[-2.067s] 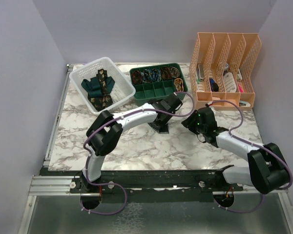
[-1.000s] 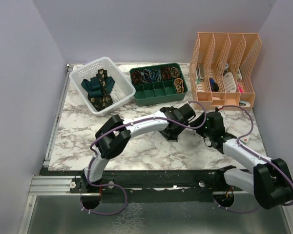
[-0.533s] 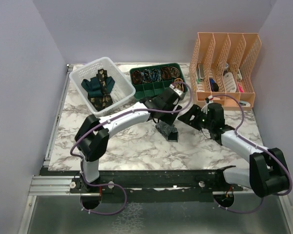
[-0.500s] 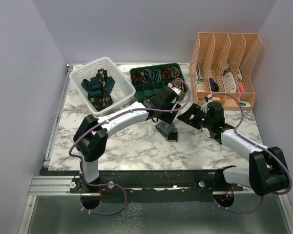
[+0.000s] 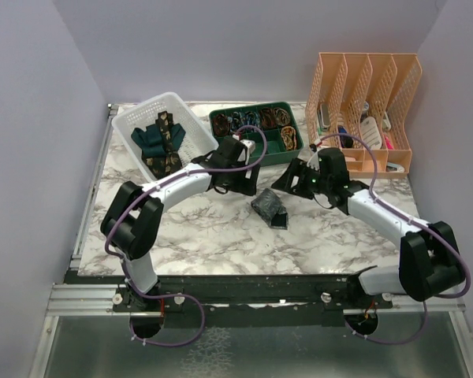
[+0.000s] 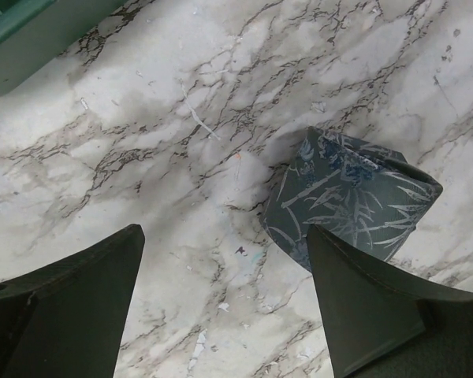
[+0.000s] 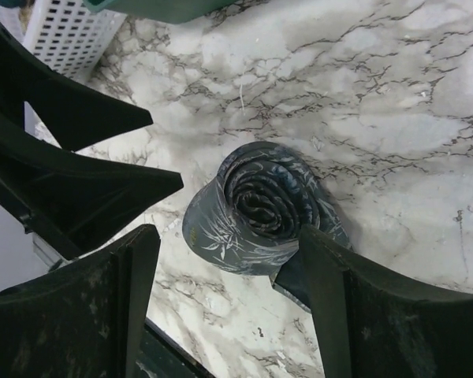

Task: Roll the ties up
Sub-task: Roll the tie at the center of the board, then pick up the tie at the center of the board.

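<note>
Rolled blue-grey tie (image 5: 270,209) is noted on the tabletop (image 5: 189,236), just before the green tray (image 5: 252,107). The left jaws and right jaws stand wide, empty, flanking it. The coil is best gripped across its sides, lest it unwind.

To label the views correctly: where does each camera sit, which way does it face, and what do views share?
Top external: above and behind the bases, looking down on the table; left arm and right arm show whole.
Left wrist: on the left arm, facing down; left gripper open along the bottom.
Right wrist: on the right arm, facing down; right gripper open, left gripper's fingers at upper left.
Shared: the rolled tie lies in all three views.
</note>
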Available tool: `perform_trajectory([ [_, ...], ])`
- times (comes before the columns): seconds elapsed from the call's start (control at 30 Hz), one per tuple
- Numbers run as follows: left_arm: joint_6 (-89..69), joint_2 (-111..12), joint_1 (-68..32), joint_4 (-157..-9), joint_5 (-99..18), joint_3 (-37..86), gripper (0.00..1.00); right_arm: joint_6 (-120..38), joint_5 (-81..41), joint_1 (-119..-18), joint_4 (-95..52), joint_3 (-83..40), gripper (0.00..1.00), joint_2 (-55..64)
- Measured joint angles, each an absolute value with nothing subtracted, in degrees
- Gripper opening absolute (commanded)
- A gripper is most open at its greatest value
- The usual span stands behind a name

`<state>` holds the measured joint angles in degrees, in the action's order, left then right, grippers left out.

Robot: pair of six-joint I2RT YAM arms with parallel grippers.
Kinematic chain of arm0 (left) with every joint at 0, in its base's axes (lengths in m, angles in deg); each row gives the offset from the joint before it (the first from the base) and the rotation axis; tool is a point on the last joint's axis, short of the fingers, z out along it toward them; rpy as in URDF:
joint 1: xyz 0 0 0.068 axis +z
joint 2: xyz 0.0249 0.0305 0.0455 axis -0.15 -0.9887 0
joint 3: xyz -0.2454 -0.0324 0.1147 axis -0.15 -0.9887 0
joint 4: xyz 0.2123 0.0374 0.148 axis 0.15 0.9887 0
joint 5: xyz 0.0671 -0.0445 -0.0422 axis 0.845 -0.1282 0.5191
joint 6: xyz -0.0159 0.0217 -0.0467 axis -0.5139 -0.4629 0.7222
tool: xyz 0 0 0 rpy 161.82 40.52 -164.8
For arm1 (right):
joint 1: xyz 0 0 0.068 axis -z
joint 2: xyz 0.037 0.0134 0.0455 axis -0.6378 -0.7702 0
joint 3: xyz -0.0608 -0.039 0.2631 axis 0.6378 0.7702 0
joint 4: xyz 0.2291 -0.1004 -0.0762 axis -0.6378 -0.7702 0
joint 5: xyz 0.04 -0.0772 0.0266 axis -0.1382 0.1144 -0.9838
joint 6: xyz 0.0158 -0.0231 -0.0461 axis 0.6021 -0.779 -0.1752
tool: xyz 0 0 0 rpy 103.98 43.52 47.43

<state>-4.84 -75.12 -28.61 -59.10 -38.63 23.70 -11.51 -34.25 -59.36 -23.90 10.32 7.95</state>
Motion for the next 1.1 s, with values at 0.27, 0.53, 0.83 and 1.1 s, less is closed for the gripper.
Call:
perform_trajectory([
  [0.27, -4.82, -76.76, -27.1, -62.73, -45.65, 24.42, 0.84, -11.86, -28.98, -64.25, -30.19, 5.93, 0.82, 2.9],
  [0.53, -5.67, -78.64, -27.1, -63.17, -48.38, 24.71, 0.8, -11.95, -26.71, -65.45, -32.11, 4.33, 0.76, -0.49],
  [0.83, -6.35, -78.9, -27.1, -63.28, -50.89, 24.73, 0.8, -11.9, -26.38, -65.45, -31.44, 8.66, 0.68, 1.63],
  [1.1, -7.53, -78.9, -27.43, -63.52, -54.09, 24.73, 0.8, -11.9, -25.92, -65.45, -28.77, 13.36, 0.68, 5.04],
])
